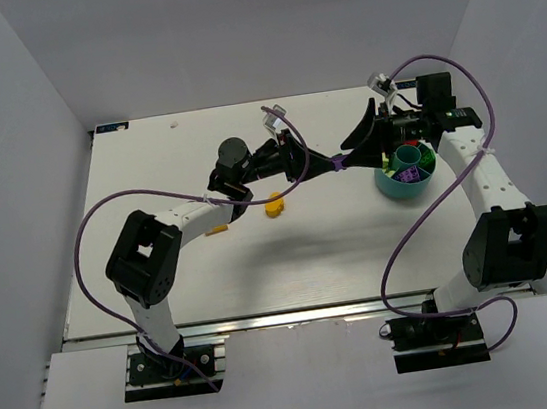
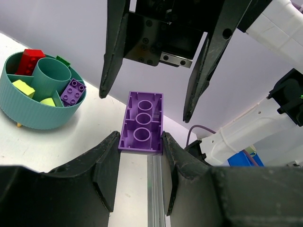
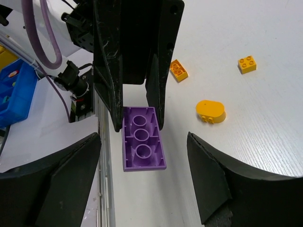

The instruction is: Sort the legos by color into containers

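The white tabletop (image 1: 262,267) carries everything, and the two arms reach in from its near edge and meet above its middle. The left arm (image 1: 149,256) comes from the left, the right arm (image 1: 483,187) bends in from the right.

The round teal bowl (image 2: 38,116) stands on the right part of the tabletop, under the right arm's wrist. Its central cup (image 2: 52,75) is ringed by compartments holding a red brick (image 2: 29,59), a green brick (image 2: 61,60), a small purple brick (image 2: 73,91) and two lime bricks (image 2: 22,87).

The left tool (image 2: 140,144) is partly closed, its two fingers clamped on the sides of a long purple brick (image 2: 142,120), held off the tabletop with its hollow underside showing. The right tool (image 3: 143,139) faces it, spread wide, its fingers on either side of the same brick with a gap on each side.

On the tabletop, well apart from the bowl, lie an oval orange-yellow piece (image 3: 211,110), an orange brick (image 3: 179,70) and a small yellow-orange brick (image 3: 247,64).
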